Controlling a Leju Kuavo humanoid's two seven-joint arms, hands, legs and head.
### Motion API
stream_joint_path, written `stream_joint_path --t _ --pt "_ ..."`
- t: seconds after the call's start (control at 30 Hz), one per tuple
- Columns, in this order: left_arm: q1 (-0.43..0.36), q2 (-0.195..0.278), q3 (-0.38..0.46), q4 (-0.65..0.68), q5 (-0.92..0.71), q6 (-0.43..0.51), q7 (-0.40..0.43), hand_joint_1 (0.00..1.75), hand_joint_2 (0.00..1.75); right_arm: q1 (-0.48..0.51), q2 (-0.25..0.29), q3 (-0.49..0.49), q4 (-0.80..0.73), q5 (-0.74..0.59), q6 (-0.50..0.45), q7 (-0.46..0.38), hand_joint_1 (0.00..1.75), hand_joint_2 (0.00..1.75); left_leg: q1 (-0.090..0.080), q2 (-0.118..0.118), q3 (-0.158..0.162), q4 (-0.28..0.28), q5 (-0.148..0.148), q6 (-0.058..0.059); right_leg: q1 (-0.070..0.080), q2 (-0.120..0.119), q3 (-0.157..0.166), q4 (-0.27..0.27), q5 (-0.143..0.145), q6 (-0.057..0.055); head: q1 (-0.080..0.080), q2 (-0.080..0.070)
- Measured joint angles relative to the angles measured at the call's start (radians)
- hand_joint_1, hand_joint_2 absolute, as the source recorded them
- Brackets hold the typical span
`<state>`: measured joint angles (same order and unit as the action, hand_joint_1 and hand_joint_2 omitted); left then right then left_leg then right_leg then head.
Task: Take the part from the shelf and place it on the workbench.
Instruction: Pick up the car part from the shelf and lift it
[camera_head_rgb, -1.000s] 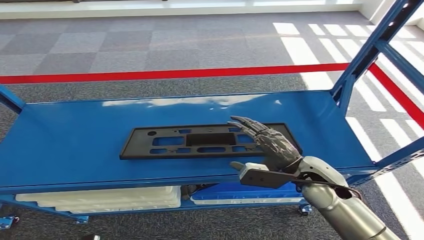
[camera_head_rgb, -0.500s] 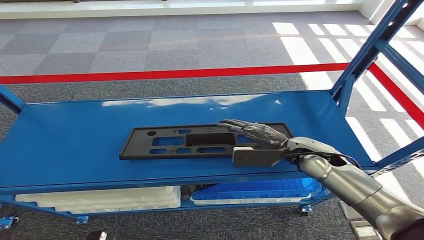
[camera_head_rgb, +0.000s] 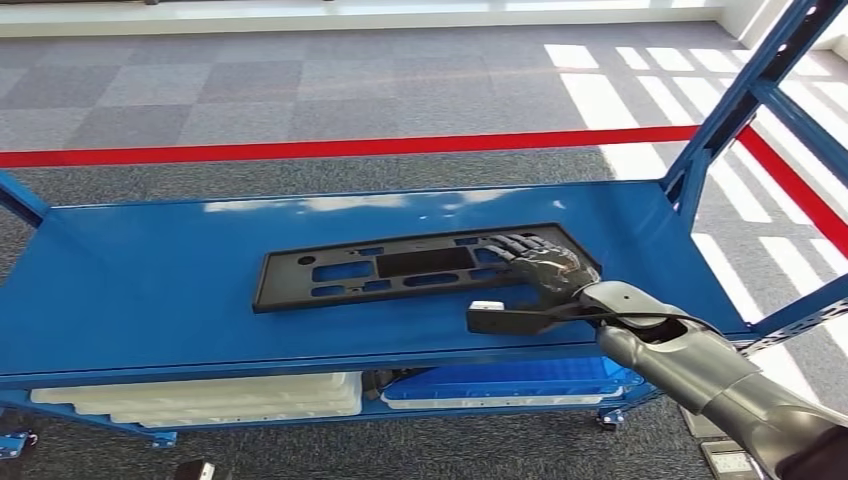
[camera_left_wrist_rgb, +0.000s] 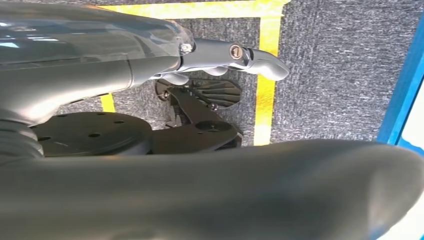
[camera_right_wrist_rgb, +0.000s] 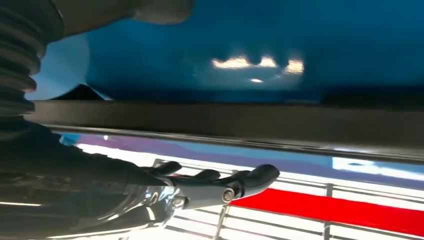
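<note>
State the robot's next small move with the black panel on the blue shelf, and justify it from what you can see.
Probably close the right hand on it. The right hand lies open over the black panel's right end, fingers on top, thumb apart from the edge; the panel seems to rest on the shelf.

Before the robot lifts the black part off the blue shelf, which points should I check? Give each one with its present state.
1. Right hand on the part: ok, its fingers lie over the part's right end.
2. Thumb under the part's edge: cannot tell; the thumb is apart from the part's dark edge in the right wrist view.
3. Part free to rise: ok, nothing lies on it, and it sits askew on the shelf.
4. Path beside the shelf post: ok, the post stands to the right of the arm.
5. Balance: not ok, one hand lies over a long part at one end.
6. Left hand: ok, it hangs over the floor holding nothing.
</note>
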<state>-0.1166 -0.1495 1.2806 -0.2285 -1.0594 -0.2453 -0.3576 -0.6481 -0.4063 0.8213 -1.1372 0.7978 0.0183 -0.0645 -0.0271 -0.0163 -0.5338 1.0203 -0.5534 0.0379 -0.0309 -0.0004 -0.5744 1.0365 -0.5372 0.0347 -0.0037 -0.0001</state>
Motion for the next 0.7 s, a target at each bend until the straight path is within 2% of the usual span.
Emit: stream_joint_path --t 0.07,0.17,0.2,0.43,0.7 --pt "-0.001 0.0 0.0 0.0 0.0 0.0 0.0 0.0 0.0 0.003 0.0 -0.029 0.038 0.0 -0.012 -0.005 0.06 1.75 0.0 0.0 0.002 0.0 0.0 0.0 0.0 0.0 0.002 -0.001 0.0 0.0 0.0 0.0" --pt "-0.002 0.0 -0.001 0.0 -0.001 0.001 0.001 0.0 0.0 0.004 0.0 -0.065 0.086 0.001 -0.021 -0.014 1.37 1.75 0.0 0.0 0.007 0.0 -0.001 0.0 0.0 0.0 0.007 -0.001 0.0 0.0 0.0 0.0" --pt "-0.003 0.0 -0.001 0.0 -0.001 0.001 0.001 0.0 0.0 0.005 0.0 -0.073 0.098 0.005 -0.025 -0.015 1.75 1.75 0.0 0.0 0.008 0.0 -0.001 0.0 0.0 0.0 0.009 -0.002 0.0 0.0 0.0 0.0" --pt "-0.004 0.0 -0.001 0.0 0.001 0.005 -0.002 0.0 0.0 0.064 0.024 -0.148 0.122 0.137 -0.127 -0.017 1.75 1.75 0.0 0.0 0.011 0.0 -0.001 0.0 0.0 0.0 0.012 -0.002 0.0 0.0 0.0 0.0" --pt "-0.005 -0.001 -0.002 0.0 0.004 0.016 -0.011 0.0 0.0 0.167 0.082 -0.28 0.038 0.265 -0.209 -0.021 1.75 1.75 0.0 0.0 0.011 0.0 -0.002 -0.001 0.0 0.0 0.012 -0.002 -0.001 0.0 0.0 0.0"
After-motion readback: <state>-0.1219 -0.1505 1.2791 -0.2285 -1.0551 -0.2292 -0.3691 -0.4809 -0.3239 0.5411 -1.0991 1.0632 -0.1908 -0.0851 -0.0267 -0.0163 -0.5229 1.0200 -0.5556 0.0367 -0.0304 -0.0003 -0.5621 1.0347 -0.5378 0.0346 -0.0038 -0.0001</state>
